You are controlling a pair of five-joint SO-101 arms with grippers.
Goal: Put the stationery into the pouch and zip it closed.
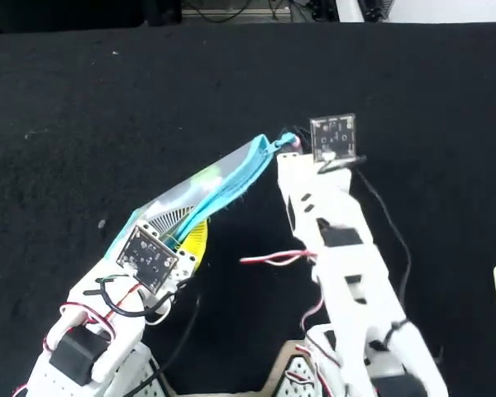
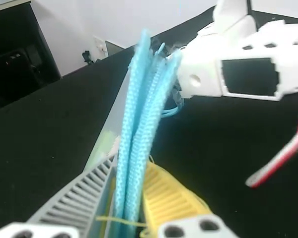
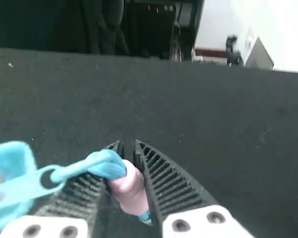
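Clamps the pouch (image 1: 211, 188) by one end in the left end effector (image 1: 187, 225), pinches its zip pull (image 3: 107, 166) in the right end effector (image 3: 127, 145), above the bench (image 1: 83, 99). Could lose the pull under a skewed tug.

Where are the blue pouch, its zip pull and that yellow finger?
pouch (image 1: 231, 184), high view, on its blue zip edge.
zip pull (image 3: 104, 166), right wrist view, on the blue tab.
yellow finger (image 2: 166, 198), left wrist view, on its ribbed face.
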